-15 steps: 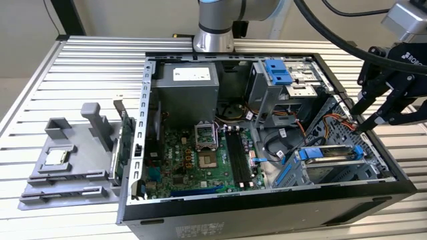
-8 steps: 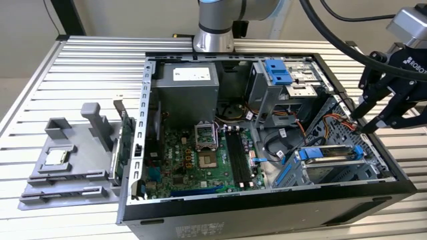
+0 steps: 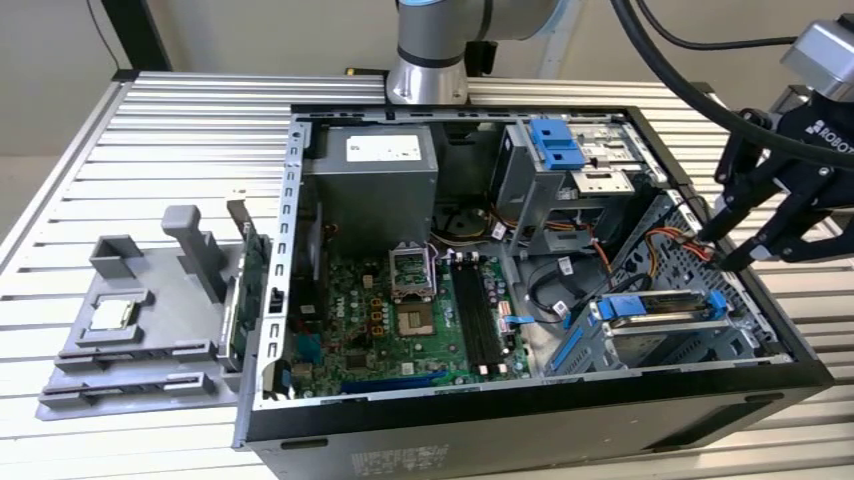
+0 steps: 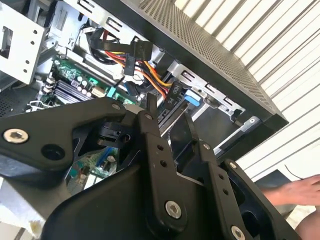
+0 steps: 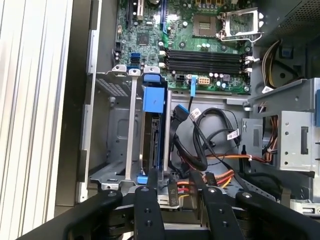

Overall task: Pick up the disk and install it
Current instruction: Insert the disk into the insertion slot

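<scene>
On slatted table, case with disk

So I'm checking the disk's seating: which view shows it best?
The exterior view: the disk lies broadside in its cage, blue frame plain. The first wrist view has it edge-on; the second wrist view, a blue sliver.

Silver disk (blue rail frame), green motherboard, black gripper, red-orange-yellow cables.
</scene>
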You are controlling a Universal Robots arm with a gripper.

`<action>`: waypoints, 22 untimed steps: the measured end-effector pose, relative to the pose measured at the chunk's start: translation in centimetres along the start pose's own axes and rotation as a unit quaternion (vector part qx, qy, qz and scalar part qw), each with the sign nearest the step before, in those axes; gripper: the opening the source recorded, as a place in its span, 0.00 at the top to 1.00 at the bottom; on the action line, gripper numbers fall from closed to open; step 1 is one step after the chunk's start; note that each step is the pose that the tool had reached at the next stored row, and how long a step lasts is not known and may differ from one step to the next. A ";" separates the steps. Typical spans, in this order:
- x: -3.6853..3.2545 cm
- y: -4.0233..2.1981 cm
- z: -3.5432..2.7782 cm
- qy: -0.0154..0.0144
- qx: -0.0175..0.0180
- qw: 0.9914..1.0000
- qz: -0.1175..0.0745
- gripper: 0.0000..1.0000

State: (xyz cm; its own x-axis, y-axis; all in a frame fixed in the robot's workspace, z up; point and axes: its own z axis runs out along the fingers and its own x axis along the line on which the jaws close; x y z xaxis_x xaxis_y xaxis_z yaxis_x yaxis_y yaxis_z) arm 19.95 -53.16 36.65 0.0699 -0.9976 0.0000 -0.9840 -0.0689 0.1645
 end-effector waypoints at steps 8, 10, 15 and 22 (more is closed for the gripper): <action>-0.23 -0.23 0.77 0.001 -0.001 1.000 -0.002 0.00; -0.25 -0.23 0.78 0.001 -0.001 1.000 -0.002 0.00; -0.25 -0.24 0.79 0.001 -0.001 1.000 -0.002 0.00; -0.24 -0.37 0.78 0.001 -0.001 1.000 -0.002 1.00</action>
State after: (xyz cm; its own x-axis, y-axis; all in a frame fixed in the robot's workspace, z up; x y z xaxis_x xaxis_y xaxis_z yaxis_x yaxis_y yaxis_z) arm 20.16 -52.90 35.82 0.0745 -0.9972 0.0004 -0.9835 -0.0734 0.1656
